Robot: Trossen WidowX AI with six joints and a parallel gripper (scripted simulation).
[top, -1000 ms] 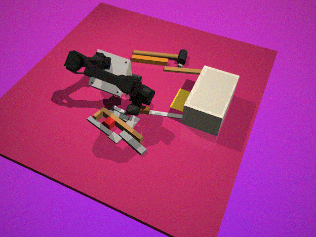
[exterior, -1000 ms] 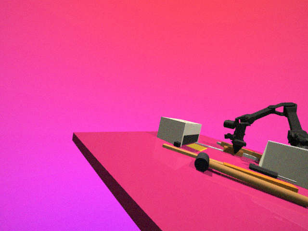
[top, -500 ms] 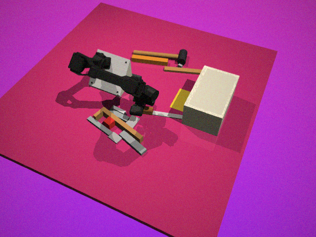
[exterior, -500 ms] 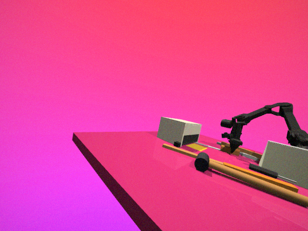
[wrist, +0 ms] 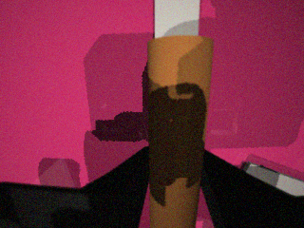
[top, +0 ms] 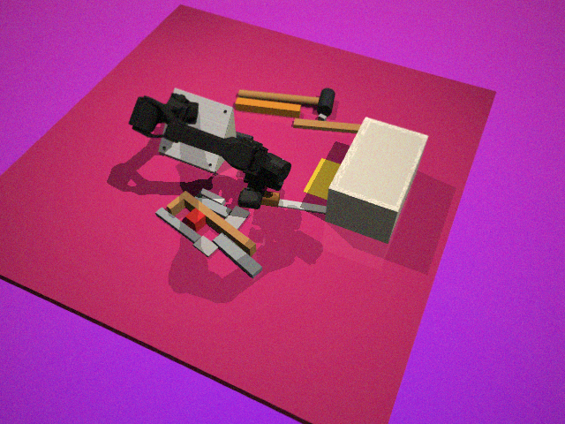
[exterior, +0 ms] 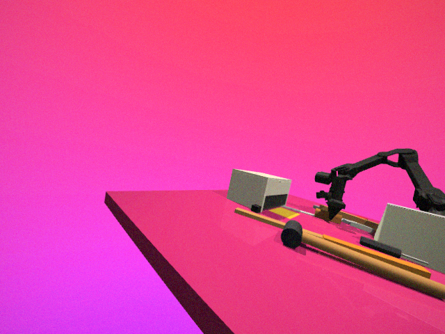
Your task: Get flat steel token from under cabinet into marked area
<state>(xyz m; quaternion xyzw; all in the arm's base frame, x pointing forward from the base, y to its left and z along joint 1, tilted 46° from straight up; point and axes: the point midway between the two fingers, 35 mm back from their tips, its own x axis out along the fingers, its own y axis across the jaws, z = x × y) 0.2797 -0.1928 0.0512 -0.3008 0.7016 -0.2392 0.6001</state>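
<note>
The cabinet (top: 379,159) (exterior: 247,188) stands at the right in the top view, a dark low opening along its front. The yellow marked area (top: 320,178) (exterior: 285,212) lies in front of it. My gripper (top: 262,195) (exterior: 331,216) (wrist: 173,153) is shut on the orange-brown handle (top: 272,198) (wrist: 182,62) of a flat tool, low over the table. The tool's pale metal blade (top: 297,204) (exterior: 302,211) (wrist: 177,16) runs beside the marked area to the cabinet's front, near one corner; its far end is hidden there. The token is not visible in any view.
A mallet (top: 326,101) (exterior: 291,234), an orange bar (top: 267,107) and a thin wooden stick (top: 326,125) (exterior: 259,216) lie on one side. A wooden angled piece (top: 223,223), a red block (top: 195,220) and several grey pieces lie on the other. A grey sloped box (top: 207,111) (exterior: 409,229) stands by the arm.
</note>
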